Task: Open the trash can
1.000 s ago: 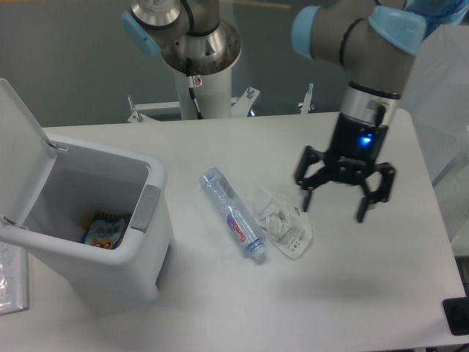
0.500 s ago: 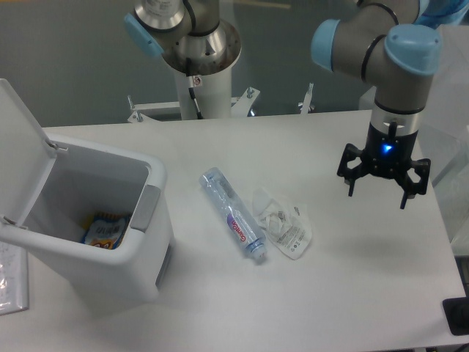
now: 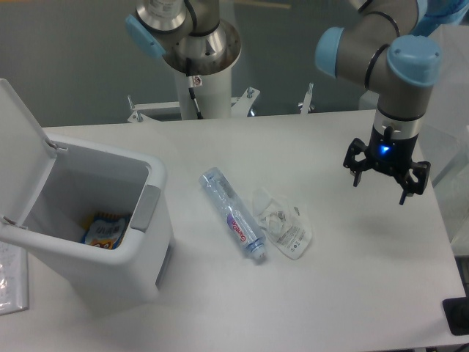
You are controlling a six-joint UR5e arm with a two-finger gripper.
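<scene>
The white trash can (image 3: 110,257) stands at the left of the table with its flat lid (image 3: 18,139) swung up and back, so the inside is open to view. A grey push-button latch (image 3: 146,207) sits on its front wall. A colourful wrapper (image 3: 102,229) lies inside at the bottom. My gripper (image 3: 382,189) hangs over the right side of the table, far from the can, with its black fingers spread open and nothing between them.
A clear plastic bottle (image 3: 233,214) lies on the table's middle, with a crumpled clear plastic bag (image 3: 283,223) just to its right. The arm's white base column (image 3: 203,81) stands at the table's back edge. A clear packet (image 3: 11,275) lies at the far left edge.
My gripper has moved right and away from the bottle and bag, from the middle right toward the table's right side. The trash can lid has stayed up.
</scene>
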